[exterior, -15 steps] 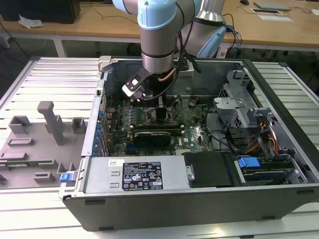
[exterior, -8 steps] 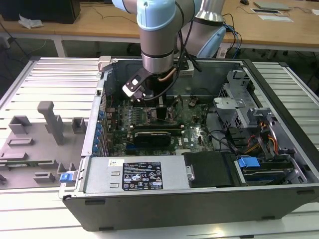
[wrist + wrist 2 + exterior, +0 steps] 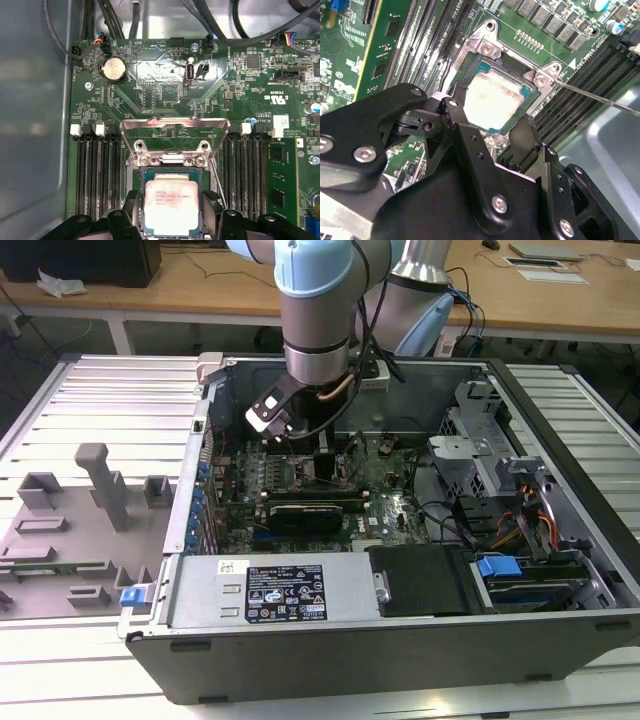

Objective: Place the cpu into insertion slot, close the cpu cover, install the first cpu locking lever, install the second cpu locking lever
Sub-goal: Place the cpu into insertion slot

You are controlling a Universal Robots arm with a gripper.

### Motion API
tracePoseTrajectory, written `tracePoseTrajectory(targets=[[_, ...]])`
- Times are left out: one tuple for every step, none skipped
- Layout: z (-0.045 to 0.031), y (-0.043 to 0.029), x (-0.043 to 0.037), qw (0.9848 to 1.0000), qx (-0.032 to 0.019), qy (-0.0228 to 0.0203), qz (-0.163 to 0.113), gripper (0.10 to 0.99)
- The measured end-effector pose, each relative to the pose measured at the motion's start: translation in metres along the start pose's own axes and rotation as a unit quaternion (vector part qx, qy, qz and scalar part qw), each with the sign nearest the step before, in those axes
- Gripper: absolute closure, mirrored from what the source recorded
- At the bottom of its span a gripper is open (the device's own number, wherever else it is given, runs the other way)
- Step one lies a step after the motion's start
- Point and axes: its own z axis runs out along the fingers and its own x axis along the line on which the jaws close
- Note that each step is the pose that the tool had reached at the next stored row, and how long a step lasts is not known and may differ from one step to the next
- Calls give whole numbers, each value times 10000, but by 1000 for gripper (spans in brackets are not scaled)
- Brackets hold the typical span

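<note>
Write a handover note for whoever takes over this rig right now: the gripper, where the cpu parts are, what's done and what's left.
Gripper: down inside the case, right at the cpu; it is open, not gripping anything.
cpu: appears to lie in the insertion slot, silvery top up.
cpu cover: open, tilted up off the slot at its hinge side.
Locking lever: one thin rod stands free beside the slot, unlatched.
Done: cpu looks placed.
Left: cover not closed, neither lever installed.
</note>
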Motion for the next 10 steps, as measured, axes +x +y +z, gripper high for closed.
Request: tracePoseTrajectory(targets=[[-9, 1, 1, 10000, 0, -10, -1, 471], [-13, 1, 1, 10000, 0, -34, -3, 471], [-13, 1, 0, 10000, 0, -36, -4, 471], [-14, 1, 0, 10000, 0, -37, -4, 471], [-14, 1, 0, 10000, 1, -39, -4, 471], [-13, 2, 0, 10000, 1, -39, -5, 471], [-13, 2, 0, 10000, 0, -40, -4, 471], [-13, 1, 0, 10000, 0, -41, -4, 471], [-13, 1, 0, 10000, 0, -42, -4, 549], [-13, 1, 0, 10000, 0, -43, -4, 616]])
